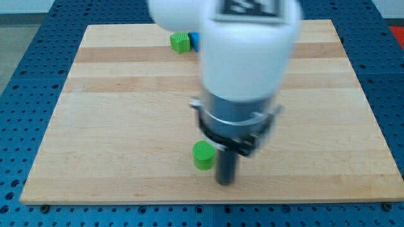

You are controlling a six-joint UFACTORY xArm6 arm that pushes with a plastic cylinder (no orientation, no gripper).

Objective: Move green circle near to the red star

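My tip [226, 181] rests just beside the green circle [203, 154], at its 4 o'clock, placed to push it across the bench [126, 113]. No pincer fitted; red star unseen.

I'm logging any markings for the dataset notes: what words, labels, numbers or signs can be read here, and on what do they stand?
None can be read.
A black-and-white marking sits on the arm's white housing at the view's top, cropped and blurred: illegible.
The blocks and wooden board carry no text.
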